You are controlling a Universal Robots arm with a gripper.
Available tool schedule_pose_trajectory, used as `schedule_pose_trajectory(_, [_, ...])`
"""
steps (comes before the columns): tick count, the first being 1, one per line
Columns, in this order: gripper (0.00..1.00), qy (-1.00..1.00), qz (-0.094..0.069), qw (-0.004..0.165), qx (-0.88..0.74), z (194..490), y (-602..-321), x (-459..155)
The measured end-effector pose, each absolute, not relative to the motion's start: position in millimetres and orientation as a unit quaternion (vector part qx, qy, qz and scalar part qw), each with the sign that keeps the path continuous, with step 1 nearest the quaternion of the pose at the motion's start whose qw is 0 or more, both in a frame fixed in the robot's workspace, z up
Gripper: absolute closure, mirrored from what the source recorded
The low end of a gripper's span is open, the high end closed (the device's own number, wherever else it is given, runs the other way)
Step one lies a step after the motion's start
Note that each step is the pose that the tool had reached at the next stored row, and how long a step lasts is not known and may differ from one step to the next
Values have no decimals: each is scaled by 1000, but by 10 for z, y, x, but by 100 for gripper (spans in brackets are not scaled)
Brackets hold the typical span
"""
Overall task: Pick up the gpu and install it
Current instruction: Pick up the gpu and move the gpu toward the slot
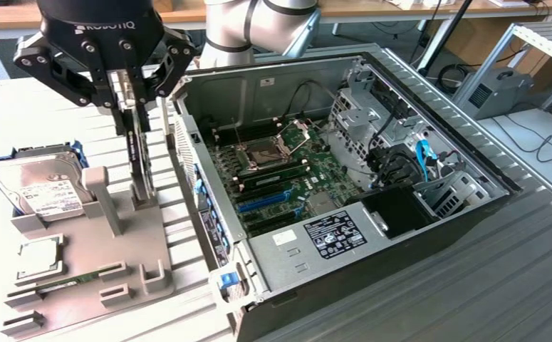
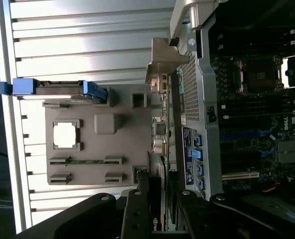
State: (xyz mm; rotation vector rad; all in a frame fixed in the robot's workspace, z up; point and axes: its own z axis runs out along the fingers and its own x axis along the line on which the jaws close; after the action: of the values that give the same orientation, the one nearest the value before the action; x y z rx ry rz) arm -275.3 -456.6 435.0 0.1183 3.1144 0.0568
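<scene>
Ribbed metal slats form the table (image 1: 503,278) that carries the whole setup; desks and cables stand in the far background.

1. Locate the grey holding fixture (image 1: 95,246) at the exterior view's left. It carries a silver hard drive (image 1: 30,187) with a white label at its far-left corner. A square processor chip (image 1: 36,258) sits nearer, and a narrow green memory stick (image 1: 74,279) lies at its near edge.

2. Locate the open computer case (image 1: 446,228) at the exterior view's right, lying on its side just beside the fixture. You see the motherboard (image 1: 290,178) inside, with its processor socket (image 1: 256,153) towards the far side and blue expansion slots (image 1: 261,201) nearer.

3. Check the tool (image 1: 131,107) at the upper part of the exterior view's left, above the fixture. Its jaws are clamped on the gpu (image 1: 139,160), one finger on each flat face of the card.

4. Check the gpu. It hangs upright and edge-on below the tool, over the fixture's right side and just beside the case's outer wall. In the wrist view the gpu (image 2: 160,129) runs from the tool (image 2: 160,199) towards its silver bracket (image 2: 165,57), between fixture and case. You cannot tell whether its lower end touches the fixture.
</scene>
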Motion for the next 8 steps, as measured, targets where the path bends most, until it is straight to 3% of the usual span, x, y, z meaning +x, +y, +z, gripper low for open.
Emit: schedule_pose_trajectory(8, [74, 999, 18, 12, 38, 4350, -4566, -2672])
